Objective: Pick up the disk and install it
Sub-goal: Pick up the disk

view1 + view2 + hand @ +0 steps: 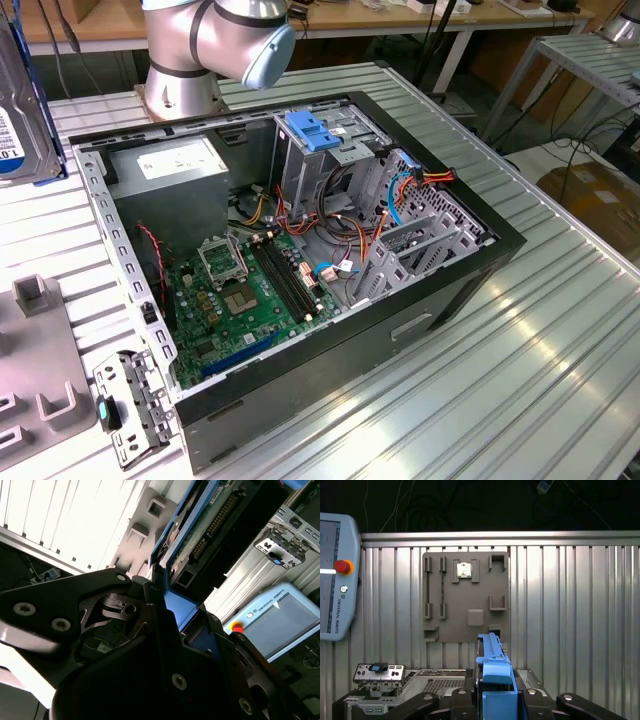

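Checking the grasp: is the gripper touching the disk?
Touching. In the first wrist view the gripper clamps the disk by its blue rail from both sides, with no gap showing.

— What is the disk [22, 110] made of?
— Grey metal with a dull sheen and a white paper label. Its rails [492, 662] are smooth blue plastic, semi-gloss.
— And the gripper [495, 696] clamped on it?
— Matt black and slightly grainy, with bright metal screw heads [24, 609].
— The table [540, 350]?
— Ribbed aluminium with a brushed finish, catching soft glare.
— The computer case [400, 340]?
— The outer shell is black and satin. Inside it is dull grey sheet metal, and the motherboard [240, 290] is glossy green. The latch [312, 133] is blue plastic.
— That fixture plate [465, 597]?
— Flat grey plastic, quite matt.
— The robot arm [190, 40]?
— Smooth silvery metal with a pale blue plastic cap.
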